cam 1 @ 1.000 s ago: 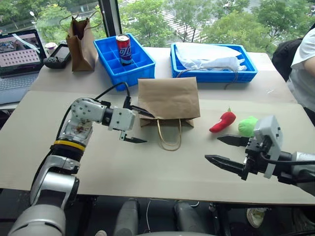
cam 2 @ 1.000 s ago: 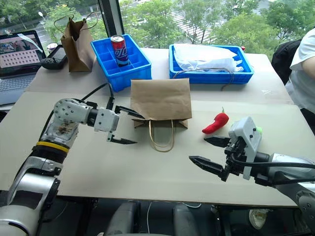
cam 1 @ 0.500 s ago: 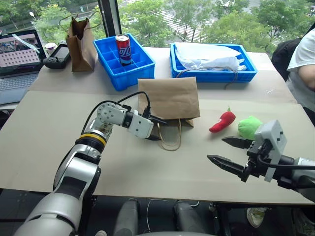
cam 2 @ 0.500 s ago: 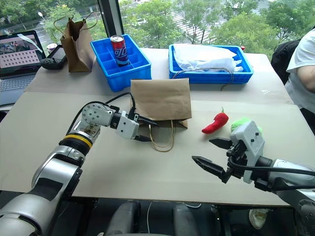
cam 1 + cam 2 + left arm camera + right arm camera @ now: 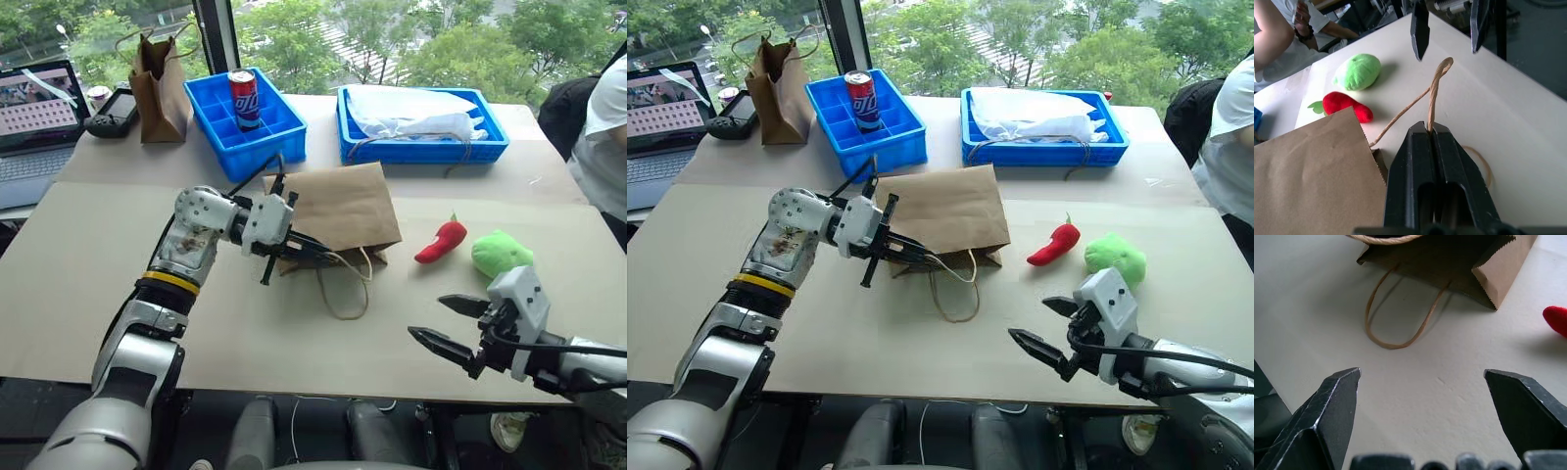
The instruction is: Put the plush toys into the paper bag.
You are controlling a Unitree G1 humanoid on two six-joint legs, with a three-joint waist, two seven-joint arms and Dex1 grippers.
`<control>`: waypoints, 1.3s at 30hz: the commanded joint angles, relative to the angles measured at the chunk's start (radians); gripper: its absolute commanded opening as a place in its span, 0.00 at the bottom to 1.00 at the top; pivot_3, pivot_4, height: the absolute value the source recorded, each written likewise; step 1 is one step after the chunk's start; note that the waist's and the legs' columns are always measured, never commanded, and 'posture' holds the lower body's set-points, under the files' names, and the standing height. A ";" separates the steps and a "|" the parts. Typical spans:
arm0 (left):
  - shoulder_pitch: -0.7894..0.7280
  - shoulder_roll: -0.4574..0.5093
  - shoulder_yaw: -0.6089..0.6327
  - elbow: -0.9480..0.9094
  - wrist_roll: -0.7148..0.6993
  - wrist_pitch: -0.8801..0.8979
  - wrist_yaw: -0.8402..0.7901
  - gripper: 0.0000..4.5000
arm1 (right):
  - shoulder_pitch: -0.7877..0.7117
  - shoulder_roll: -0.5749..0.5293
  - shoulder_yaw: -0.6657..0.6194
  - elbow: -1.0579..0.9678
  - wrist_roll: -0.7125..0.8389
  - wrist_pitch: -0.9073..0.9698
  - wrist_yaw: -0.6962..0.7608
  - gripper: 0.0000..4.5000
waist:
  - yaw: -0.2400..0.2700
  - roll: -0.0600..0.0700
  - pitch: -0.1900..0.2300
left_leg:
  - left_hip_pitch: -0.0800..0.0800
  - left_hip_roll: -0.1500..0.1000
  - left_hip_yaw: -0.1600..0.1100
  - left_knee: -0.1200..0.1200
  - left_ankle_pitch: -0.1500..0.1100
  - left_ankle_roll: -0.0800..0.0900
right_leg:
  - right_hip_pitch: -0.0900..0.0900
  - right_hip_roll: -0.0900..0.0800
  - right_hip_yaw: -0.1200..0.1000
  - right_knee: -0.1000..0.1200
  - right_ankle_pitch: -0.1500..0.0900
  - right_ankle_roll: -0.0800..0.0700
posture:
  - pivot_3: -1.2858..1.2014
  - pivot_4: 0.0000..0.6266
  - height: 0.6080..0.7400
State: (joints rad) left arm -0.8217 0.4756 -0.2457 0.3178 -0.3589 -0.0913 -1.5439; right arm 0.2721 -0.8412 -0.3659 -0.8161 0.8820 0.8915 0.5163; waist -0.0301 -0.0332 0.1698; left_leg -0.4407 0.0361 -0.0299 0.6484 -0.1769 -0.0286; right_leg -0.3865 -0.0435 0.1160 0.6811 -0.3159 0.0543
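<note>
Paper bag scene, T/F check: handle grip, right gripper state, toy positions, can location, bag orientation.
1. The left gripper is shut on a twine handle of the paper bag. True.
2. The right gripper holds the red chili toy. False: it is open and empty, short of the toys.
3. Both toys are already in the bag. False: the chili and the green toy lie on the table beside it.
4. A soda can stands in the blue crate. True.
5. The bag stands upright. False: it lies on its side, mouth lifting.
</note>
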 commanded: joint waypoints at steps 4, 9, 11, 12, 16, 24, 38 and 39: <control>0.037 0.010 0.059 -0.203 -0.087 0.266 0.108 0.00 | -0.052 0.152 0.132 -0.004 -0.037 -0.046 -0.101 0.94 | -0.009 0.000 0.000 | 0.000 0.000 -0.001 0.002 0.000 0.000 | 0.001 0.000 -0.001 0.001 0.000 0.000 | 0.52 0.24 0.75; 0.056 -0.002 0.085 -0.256 -0.118 0.367 0.172 0.00 | -0.138 0.331 0.278 0.080 -0.166 -0.112 -0.203 0.63 | -0.015 0.000 0.000 | 0.001 0.000 -0.001 0.002 0.001 0.000 | 0.001 0.001 0.000 0.002 0.000 0.000 | 0.52 0.24 0.75; 0.063 -0.005 0.093 -0.274 -0.129 0.393 0.186 0.00 | -0.175 0.384 0.327 0.109 -0.212 -0.143 -0.223 0.47 | -0.014 0.000 0.000 | 0.001 0.000 -0.001 0.002 0.001 0.000 | 0.000 0.001 0.000 0.002 0.000 0.000 | 0.52 0.24 0.75; 0.069 -0.014 0.101 -0.284 -0.140 0.388 0.188 0.00 | -0.199 0.410 0.352 0.137 -0.244 -0.161 -0.234 0.39 | -0.014 0.000 0.000 | 0.001 0.000 -0.001 0.001 0.001 0.000 | 0.000 0.001 0.000 0.002 0.000 0.000 | 0.52 0.24 0.75; 0.081 -0.035 0.112 -0.299 -0.148 0.381 0.204 0.00 | -0.279 0.487 0.453 0.249 -0.375 -0.254 -0.250 0.10 | -0.013 0.000 0.000 | 0.001 0.000 -0.001 0.001 0.001 0.000 | 0.000 0.000 0.000 0.002 0.000 0.000 | 0.52 0.24 0.75; 0.075 -0.039 0.122 -0.297 -0.162 0.413 0.212 0.00 | -0.393 0.586 0.521 0.450 -0.520 -0.398 -0.235 0.01 | -0.013 0.000 0.000 | 0.001 0.000 -0.001 0.001 0.001 0.000 | 0.000 0.000 -0.001 0.002 0.000 0.000 | 0.52 0.24 0.75; 0.005 -0.057 0.251 -0.250 -0.281 0.693 0.427 0.00 | -0.397 0.561 0.594 0.712 -0.711 -0.510 -0.152 0.01 | -0.015 0.000 -0.001 | 0.003 0.000 -0.002 0.002 0.001 0.000 | 0.002 0.001 -0.001 0.004 0.001 -0.001 | 0.52 0.24 0.75; -0.012 -0.061 0.270 -0.229 -0.287 0.709 0.452 0.00 | -0.395 0.560 0.598 0.713 -0.717 -0.507 -0.148 0.01 | -0.014 -0.001 -0.001 | 0.003 0.000 -0.002 0.002 0.001 0.000 | 0.002 0.001 -0.001 0.004 0.001 -0.001 | 0.52 0.24 0.75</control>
State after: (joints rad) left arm -0.7861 0.4194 -0.0292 0.0736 -0.6126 0.5861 -1.1410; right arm -0.1504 -0.2686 0.2175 -0.1547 0.1924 0.3589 0.3618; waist -0.0444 -0.0337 0.1689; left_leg -0.4372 0.0362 -0.0315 0.6505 -0.1754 -0.0289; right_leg -0.3848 -0.0430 0.1148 0.6855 -0.3150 0.0533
